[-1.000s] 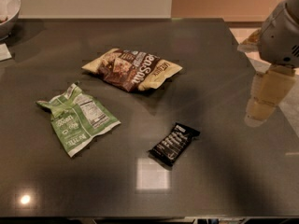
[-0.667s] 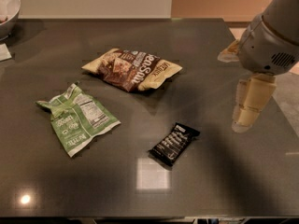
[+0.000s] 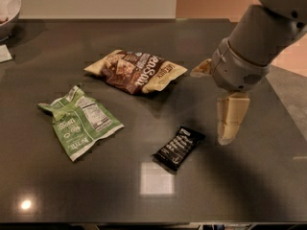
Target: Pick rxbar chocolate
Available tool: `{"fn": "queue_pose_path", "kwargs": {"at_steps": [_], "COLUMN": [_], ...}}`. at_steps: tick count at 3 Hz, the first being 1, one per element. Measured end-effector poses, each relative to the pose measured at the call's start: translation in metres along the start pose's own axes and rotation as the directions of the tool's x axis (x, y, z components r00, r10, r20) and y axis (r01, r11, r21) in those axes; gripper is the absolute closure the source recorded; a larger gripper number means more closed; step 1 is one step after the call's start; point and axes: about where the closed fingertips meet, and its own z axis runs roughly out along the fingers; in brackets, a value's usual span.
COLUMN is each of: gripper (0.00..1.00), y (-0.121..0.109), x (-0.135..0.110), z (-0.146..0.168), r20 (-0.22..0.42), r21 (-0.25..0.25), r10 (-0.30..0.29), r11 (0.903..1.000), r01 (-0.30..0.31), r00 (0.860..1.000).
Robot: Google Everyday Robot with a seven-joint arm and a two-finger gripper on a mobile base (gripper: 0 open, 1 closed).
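Note:
The rxbar chocolate is a small slim black bar with white lettering. It lies flat and slanted on the dark table, in the front middle. My gripper hangs on the grey arm coming in from the upper right. It points down, just to the right of the bar and slightly above the table, and does not touch the bar. It holds nothing that I can see.
A brown-and-cream snack bag lies behind the bar at mid table. A crumpled green-and-white snack bag lies to the left. A bowl and a white paper sit at the far left corner. The table's right edge runs behind the arm.
The arm and gripper have moved left and lower, from the table's right edge to just right of the black bar. The bar and both bags have not moved.

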Motion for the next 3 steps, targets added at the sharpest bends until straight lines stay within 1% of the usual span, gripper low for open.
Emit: {"fn": "queue_pose_path", "kwargs": {"at_steps": [1,2,3], "gripper": [0.00,0.00,0.00], "y": [0.001,0.008,0.018], "x": [-0.011,-0.023,-0.031], "z": [0.024,0.040,0.056], "r20": [0.010,0.026,0.039], "r21": [-0.019,-0.047,-0.085], "r10": [-0.117,-0.218,-0.304], "r11": [0.9930,0.9745,0.9482], "r01": [0.117,0.219,0.306], "r00": [0.993,0.976,0.952]}}
